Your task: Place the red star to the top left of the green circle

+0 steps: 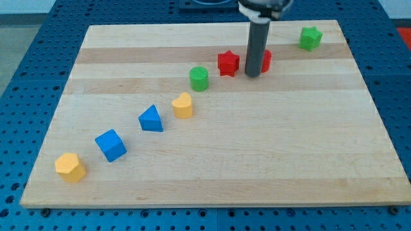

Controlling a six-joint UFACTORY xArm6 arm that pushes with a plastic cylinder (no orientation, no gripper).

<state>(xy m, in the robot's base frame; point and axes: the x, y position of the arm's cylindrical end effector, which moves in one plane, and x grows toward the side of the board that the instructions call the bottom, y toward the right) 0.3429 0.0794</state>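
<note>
Tip (252,75) is set just right of the red star (228,63); no gripper is fitted. Overshoot into the green circle (199,78) is risked if pushed straight left.

Green star (310,38), blue cube (110,145), blue triangle (151,119), wooden board (257,154).

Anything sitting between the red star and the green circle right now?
Nothing: in the camera view only bare wooden board separates the red star block from the green circle block. My tip is just to the view's right of the star.
</note>
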